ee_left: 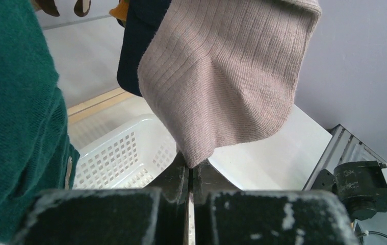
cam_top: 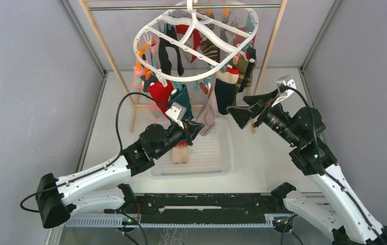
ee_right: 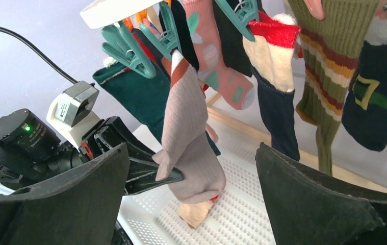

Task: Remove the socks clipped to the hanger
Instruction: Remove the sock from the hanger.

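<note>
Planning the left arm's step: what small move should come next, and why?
Probably pull the left gripper down toward the basket: it is shut on the side of the beige sock, whose top a teal clip on the hanger holds.

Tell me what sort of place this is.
Probably a walled-in robot test cell staged as a laundry-drying corner: plain grey partition walls, a sock-laden hanger hung on a wooden rack, and a white basket below.

no readable text, labels, brands or numbers anywhere
</note>
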Available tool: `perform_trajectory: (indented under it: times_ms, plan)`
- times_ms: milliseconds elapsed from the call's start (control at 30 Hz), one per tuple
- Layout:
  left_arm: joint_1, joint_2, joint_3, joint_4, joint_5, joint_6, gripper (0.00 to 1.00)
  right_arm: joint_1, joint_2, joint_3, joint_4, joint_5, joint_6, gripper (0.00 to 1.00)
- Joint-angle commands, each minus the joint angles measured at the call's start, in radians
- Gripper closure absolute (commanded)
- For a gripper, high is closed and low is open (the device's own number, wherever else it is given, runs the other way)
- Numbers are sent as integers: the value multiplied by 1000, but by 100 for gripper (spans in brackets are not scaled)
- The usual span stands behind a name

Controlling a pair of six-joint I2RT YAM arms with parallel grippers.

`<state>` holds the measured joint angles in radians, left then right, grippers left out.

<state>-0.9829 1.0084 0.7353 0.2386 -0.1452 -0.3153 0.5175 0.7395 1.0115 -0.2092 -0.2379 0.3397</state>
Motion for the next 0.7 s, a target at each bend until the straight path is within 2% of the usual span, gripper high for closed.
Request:
perform_trajectory:
  times_ms: [0,167,500,667]
  plan:
    - [12,-40,36,3,23,-5,100,-5,36,46,125,-32,-38,0]
    - [16,-53,33,-10,44,-14,100,-5,86,47,176,-43,-84,0]
    - [25,-112,45,-75,61,-13,100,-7,170,52,338,-110,-60,0]
    - [31,-135,36,-81,66,-18,100,-7,203,91,362,-195,-44,7]
